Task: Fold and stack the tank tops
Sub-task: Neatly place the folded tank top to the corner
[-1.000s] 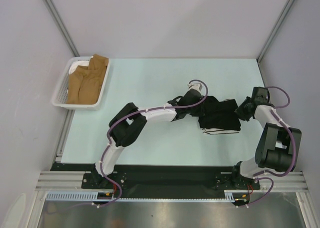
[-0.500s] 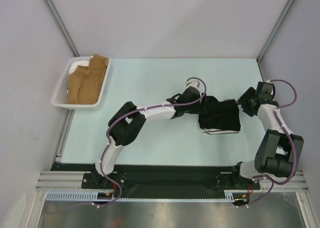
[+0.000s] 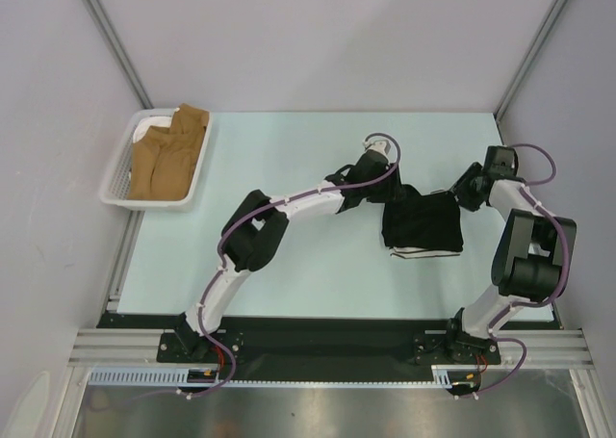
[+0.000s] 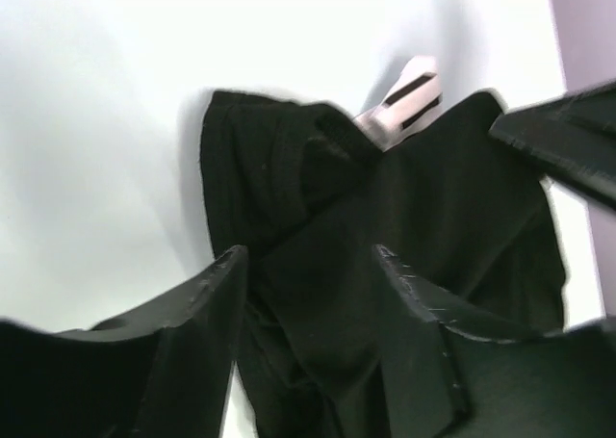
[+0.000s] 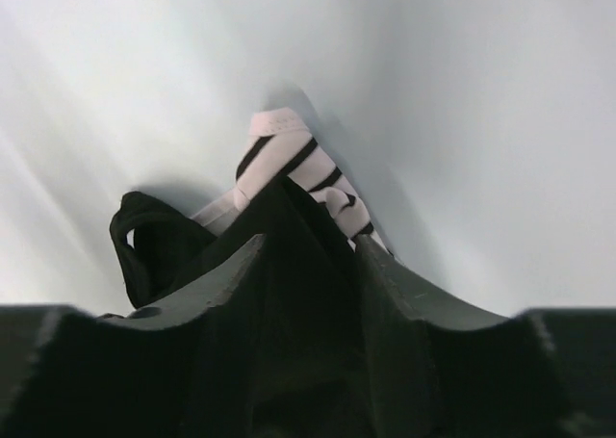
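Left gripper (image 4: 310, 255) above black top (image 3: 423, 221); basket (image 3: 115, 173) well apart

Bench (image 3: 289, 149): pale mint, spreads beneath and around the left pincer (image 4: 306, 265).
Walls (image 3: 318, 34): plain grey-lilac, beyond it and on both sides.
Basket (image 3: 114, 178): white, far to its left.

White basket (image 3: 115, 178) at table's (image 3: 289, 149) far-left corner; brown cloths (image 3: 164, 164) piled inside.

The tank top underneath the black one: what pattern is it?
The striped tank top is white with thin black stripes, clearest in the right wrist view.
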You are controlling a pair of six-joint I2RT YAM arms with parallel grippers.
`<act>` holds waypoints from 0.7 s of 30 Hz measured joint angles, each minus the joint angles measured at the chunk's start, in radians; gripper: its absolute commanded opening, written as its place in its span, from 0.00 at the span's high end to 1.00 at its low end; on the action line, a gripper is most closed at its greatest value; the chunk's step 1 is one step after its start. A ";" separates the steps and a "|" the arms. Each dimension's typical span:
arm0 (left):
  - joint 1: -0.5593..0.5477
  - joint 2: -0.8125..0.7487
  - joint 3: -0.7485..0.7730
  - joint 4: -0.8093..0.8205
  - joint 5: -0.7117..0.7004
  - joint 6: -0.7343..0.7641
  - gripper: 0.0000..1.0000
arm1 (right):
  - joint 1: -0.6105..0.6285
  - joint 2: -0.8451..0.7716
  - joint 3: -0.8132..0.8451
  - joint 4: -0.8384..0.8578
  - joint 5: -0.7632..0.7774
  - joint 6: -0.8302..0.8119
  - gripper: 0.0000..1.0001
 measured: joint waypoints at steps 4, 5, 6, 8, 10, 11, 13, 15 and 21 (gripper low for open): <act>0.000 0.019 0.007 -0.020 0.003 0.011 0.71 | 0.020 0.045 0.039 0.007 0.000 -0.003 0.82; 0.000 0.020 0.007 -0.027 0.004 0.015 0.76 | 0.025 0.052 0.047 0.006 0.001 -0.005 0.86; 0.001 0.020 0.007 -0.032 0.003 0.016 0.79 | 0.027 0.056 0.051 0.007 0.002 -0.006 0.89; 0.004 0.020 0.008 -0.035 0.002 0.025 0.85 | 0.033 0.058 0.056 0.006 0.006 -0.010 0.97; 0.006 0.020 0.016 -0.039 0.000 0.031 0.89 | 0.035 0.058 0.058 0.007 0.012 -0.015 1.00; 0.007 0.020 0.022 -0.040 -0.001 0.033 0.94 | 0.035 0.058 0.059 0.006 0.016 -0.016 1.00; 0.008 0.020 0.039 -0.045 -0.002 0.041 1.00 | 0.035 0.057 0.060 0.006 0.023 -0.016 1.00; 0.008 0.020 0.054 -0.047 -0.005 0.048 1.00 | 0.035 0.053 0.059 0.004 0.028 -0.016 1.00; 0.010 0.020 0.099 -0.056 -0.028 0.070 0.99 | 0.027 0.008 0.052 0.016 0.030 -0.015 1.00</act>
